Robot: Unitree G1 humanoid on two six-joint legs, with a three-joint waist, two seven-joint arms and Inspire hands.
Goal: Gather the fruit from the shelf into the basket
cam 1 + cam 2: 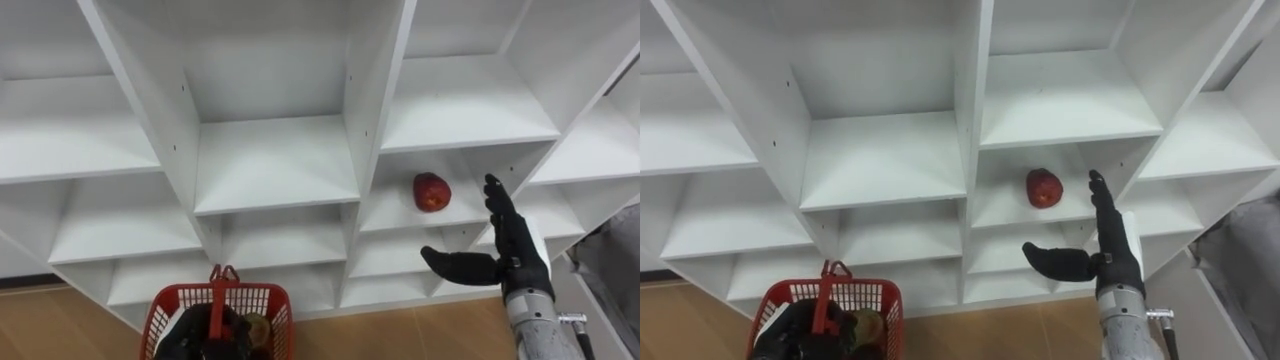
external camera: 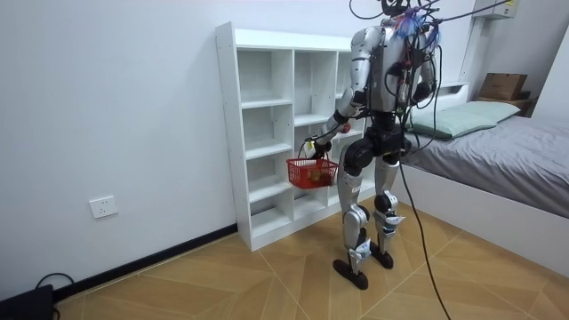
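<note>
A red apple [image 1: 432, 191] lies on a middle shelf in the right part of the white closet [image 1: 275, 165]. My right hand [image 1: 505, 245] is open just right of and below the apple, fingers straight up and thumb stretched left, not touching it. At the lower left hangs a red basket [image 1: 160, 310] with its handle [image 1: 222, 280] up. My left hand [image 1: 212, 330] is shut on that handle. A yellowish fruit [image 1: 258, 328] lies inside. In the room view I stand upright in front of the closet [image 2: 267, 107], holding the basket [image 2: 311, 172] at hip height.
The other closet compartments in view hold nothing. Wooden floor [image 1: 420, 335] runs under the lowest shelf. A bed [image 2: 507, 160] stands behind me on the room view's right. A wall socket [image 2: 104, 207] sits low on the wall at that view's left.
</note>
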